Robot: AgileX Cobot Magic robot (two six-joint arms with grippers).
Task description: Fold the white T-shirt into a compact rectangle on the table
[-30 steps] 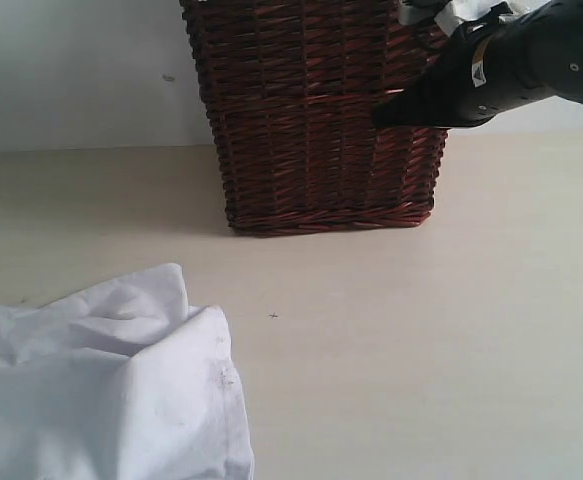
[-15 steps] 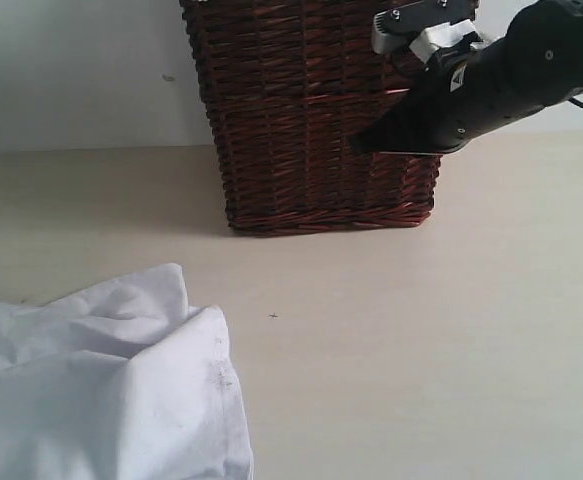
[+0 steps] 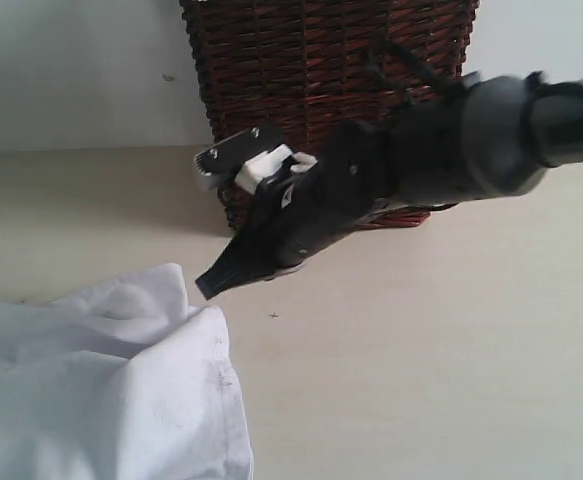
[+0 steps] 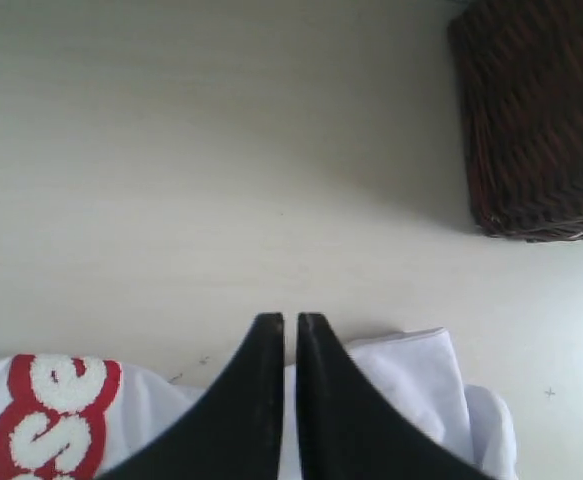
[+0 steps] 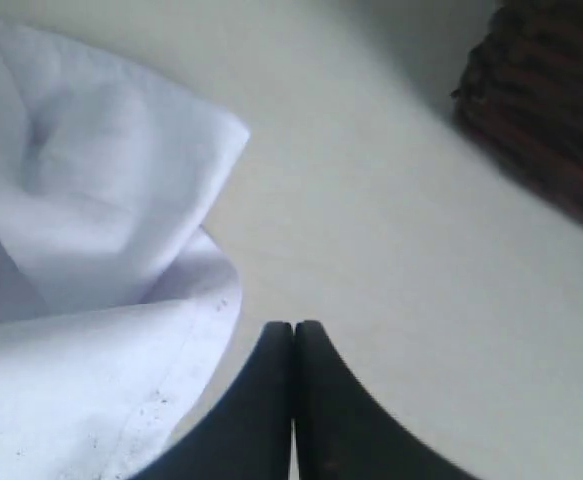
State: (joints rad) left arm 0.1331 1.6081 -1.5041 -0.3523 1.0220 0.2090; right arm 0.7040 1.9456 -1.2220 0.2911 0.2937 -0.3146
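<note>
As right gripper [image 3: 212, 284] (closed) hovers, white T-shirt [image 3: 101, 400] lies crumpled.

T-shirt [image 3: 101, 400] on table [image 3: 431, 380], front-left | basket [image 3: 301, 90] behind | right end effector [image 3: 212, 285] between

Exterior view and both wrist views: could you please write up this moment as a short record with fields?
Shirt: white T-shirt lies rumpled on the table, not yet folded
Basket: dark wicker basket stands beyond it, apart
Right gripper: shut, empty, beside the shirt's edge
Left gripper: shut, over the shirt; grip unclear
</note>
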